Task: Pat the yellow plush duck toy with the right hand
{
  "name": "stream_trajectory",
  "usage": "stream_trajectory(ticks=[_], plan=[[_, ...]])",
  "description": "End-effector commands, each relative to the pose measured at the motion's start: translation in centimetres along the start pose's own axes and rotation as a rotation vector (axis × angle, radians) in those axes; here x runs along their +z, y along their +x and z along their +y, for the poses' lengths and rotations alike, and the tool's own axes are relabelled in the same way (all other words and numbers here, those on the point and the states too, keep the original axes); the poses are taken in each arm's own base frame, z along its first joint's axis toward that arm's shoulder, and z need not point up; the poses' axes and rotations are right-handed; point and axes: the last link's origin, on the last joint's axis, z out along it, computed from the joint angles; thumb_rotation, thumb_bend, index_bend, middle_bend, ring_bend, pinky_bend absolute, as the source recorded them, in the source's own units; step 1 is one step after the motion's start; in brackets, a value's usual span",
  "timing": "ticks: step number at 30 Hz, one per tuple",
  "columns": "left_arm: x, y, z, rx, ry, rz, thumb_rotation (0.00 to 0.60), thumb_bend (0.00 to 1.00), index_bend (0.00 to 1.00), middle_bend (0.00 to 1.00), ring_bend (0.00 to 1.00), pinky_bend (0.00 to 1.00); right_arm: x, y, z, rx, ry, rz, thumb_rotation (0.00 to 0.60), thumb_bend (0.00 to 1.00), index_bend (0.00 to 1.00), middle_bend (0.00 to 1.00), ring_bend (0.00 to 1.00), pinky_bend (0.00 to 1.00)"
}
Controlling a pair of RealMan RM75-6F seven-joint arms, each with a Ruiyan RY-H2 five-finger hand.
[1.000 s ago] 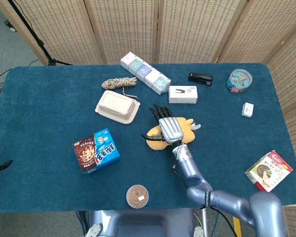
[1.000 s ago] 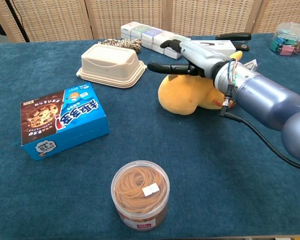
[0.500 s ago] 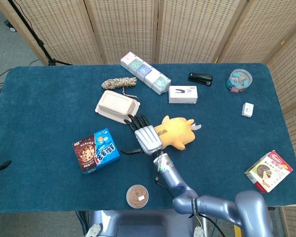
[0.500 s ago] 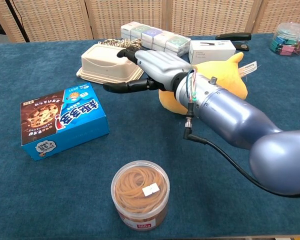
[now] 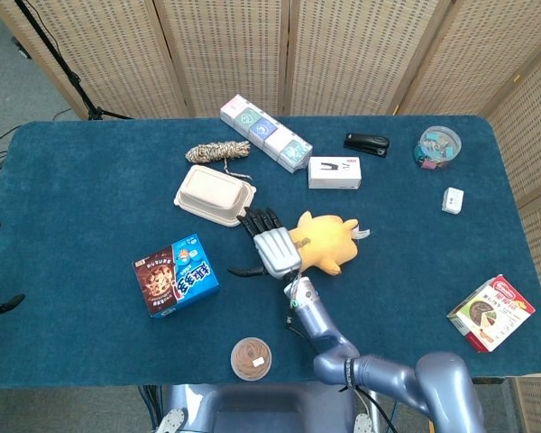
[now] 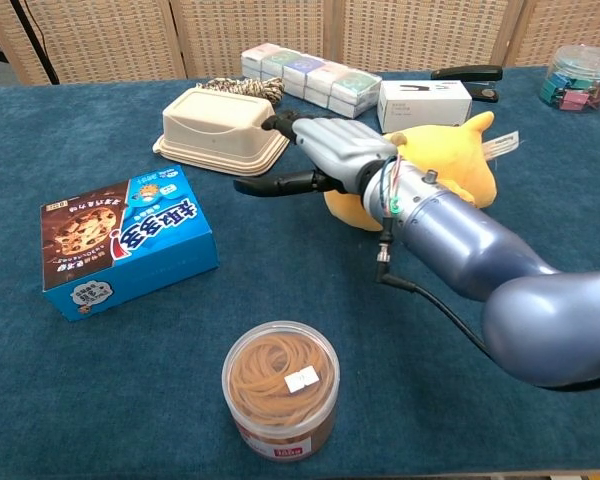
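The yellow plush duck (image 5: 327, 242) (image 6: 448, 160) lies near the middle of the blue table (image 5: 90, 198). My right hand (image 5: 269, 242) (image 6: 325, 150) hovers flat and open just left of the duck, palm down, fingers spread toward the beige box. Its thumb (image 6: 275, 184) sticks out to the left. The hand's right edge overlaps the duck's left side in both views, and I cannot tell whether they touch. The forearm (image 6: 460, 235) hides the duck's lower middle part in the chest view. My left hand shows only its fingertips, at the left edge of the head view.
A beige lidded box (image 5: 215, 195) (image 6: 223, 129) sits just beyond the fingertips. A blue cookie box (image 5: 175, 275) (image 6: 120, 238) lies to the left, a jar of rubber bands (image 5: 251, 358) (image 6: 280, 400) in front. A white box (image 5: 334, 171) and a row of small boxes (image 5: 265, 133) lie behind.
The right hand swung left off the top of the duck a second ago. Since half a second ago it has come back slightly right, toward the duck.
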Motion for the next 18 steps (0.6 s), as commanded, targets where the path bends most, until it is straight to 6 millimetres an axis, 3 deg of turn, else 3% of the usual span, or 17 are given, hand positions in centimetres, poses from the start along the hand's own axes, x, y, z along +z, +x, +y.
stream_trajectory(ticks=[1, 10, 18], plan=[[0.0, -0.1, 0.1, 0.003, -0.004, -0.003, 0.6, 0.0, 0.0, 0.0, 0.0, 0.0, 0.0, 0.3, 1.4, 0.02, -0.036, -0.002, 0.068, 0.0, 0.0, 0.0, 0.0, 0.0], [0.2, -0.2, 0.3, 0.001, 0.003, -0.002, 0.6, 0.0, 0.0, 0.0, 0.0, 0.0, -0.9, 2.1, 6.1, 0.107, -0.142, 0.001, 0.067, 0.0, 0.0, 0.0, 0.0, 0.0], [0.0, -0.3, 0.4, 0.007, 0.001, -0.003, 0.6, 0.0, 0.0, 0.0, 0.0, 0.0, -1.8, 3.0, 8.9, 0.188, -0.215, -0.011, 0.067, 0.0, 0.0, 0.0, 0.0, 0.0]])
